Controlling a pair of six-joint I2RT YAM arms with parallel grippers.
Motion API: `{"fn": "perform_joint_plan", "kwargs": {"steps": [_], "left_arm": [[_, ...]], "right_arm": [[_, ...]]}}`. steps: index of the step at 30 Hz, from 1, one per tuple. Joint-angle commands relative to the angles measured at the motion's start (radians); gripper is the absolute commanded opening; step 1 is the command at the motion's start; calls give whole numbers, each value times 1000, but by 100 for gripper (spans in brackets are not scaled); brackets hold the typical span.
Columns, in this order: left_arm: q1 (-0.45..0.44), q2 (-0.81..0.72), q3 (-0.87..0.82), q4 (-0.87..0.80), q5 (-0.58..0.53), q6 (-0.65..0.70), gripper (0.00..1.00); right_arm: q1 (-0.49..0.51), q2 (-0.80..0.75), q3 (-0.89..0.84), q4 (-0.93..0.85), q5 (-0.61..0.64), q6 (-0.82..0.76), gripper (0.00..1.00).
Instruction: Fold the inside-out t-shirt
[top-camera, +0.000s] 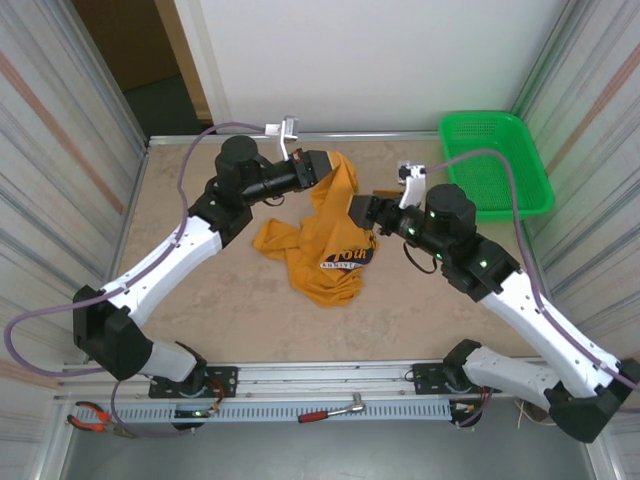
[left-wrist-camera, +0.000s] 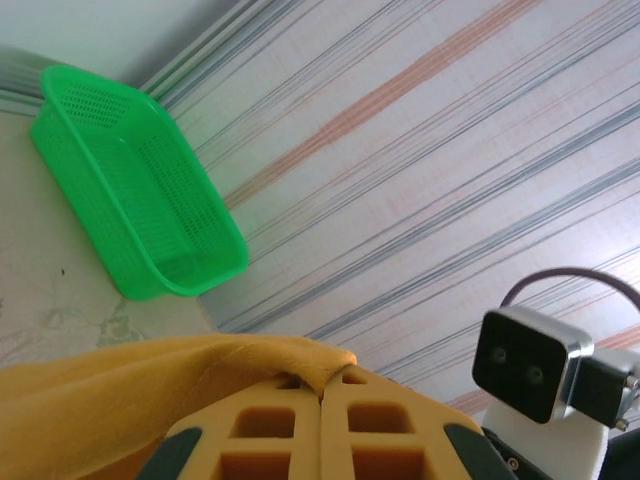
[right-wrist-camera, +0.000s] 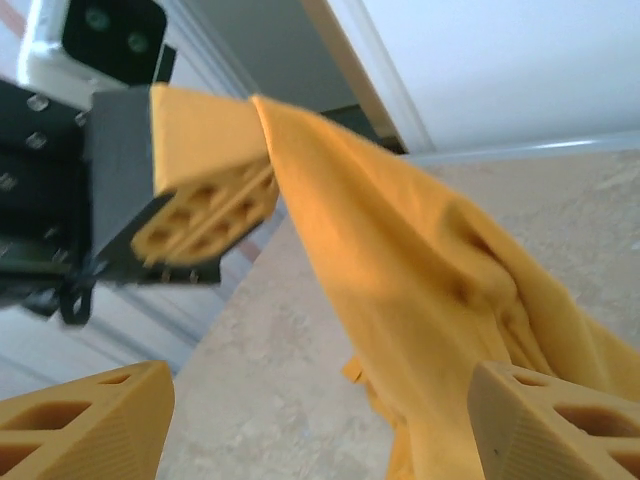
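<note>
no fold made yet: shirt hangs bunched from left pincer pinching its edge, rest crumpled on table, right pincer spread, holding nothing.

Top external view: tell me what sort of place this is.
Likely a robotics lab test cell: a tabletop boxed in by striped panels, two arms bolted to a metal rail, and pliers lying by it.

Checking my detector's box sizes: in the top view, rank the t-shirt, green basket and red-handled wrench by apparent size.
1-2. t-shirt and green basket: too close to rank.
3. red-handled wrench: clearly smallest.
</note>
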Motion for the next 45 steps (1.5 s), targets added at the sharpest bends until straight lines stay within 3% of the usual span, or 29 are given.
{"fn": "perform_joint_plan", "kwargs": {"steps": [1,3,5,7,8,9,10,12,15,19,24,28,41,45], "left_arm": [[-33,-41,39,-3,-53,-19,0],[-48,-44,44,-6,-68,-21,0],[-56,-49,53,-16,-82,-21,0],[-56,-54,58,-30,-95,-20,0],[-53,-57,60,-45,-105,-13,0],[-47,-60,65,-67,-111,-3,0],[-36,-64,67,-90,-116,10,0],[-9,-70,68,-138,-122,59,2],[42,-82,62,-230,-123,166,36],[56,-135,-30,-275,-178,328,53],[22,-189,-194,-179,-190,439,58],[-25,-178,-232,-135,-227,511,60],[-78,15,-136,-48,-304,591,65],[-47,75,-94,11,-250,571,63]], "right_arm": [[21,121,45,-11,138,-31,77],[25,182,73,-4,165,-37,75],[21,218,84,15,176,-54,64],[6,226,84,18,160,-62,27],[-8,218,77,22,132,-65,13],[-29,200,62,36,85,-67,4],[-55,180,41,52,17,-68,1],[-127,136,-4,111,-176,-72,0],[-225,92,-41,150,-417,-69,0],[-300,89,-36,127,-593,-82,0],[-314,111,-35,136,-645,-70,0],[-314,127,-40,164,-665,-47,0],[-310,119,-52,180,-697,-19,0],[-313,100,-76,166,-700,-28,0]]}}
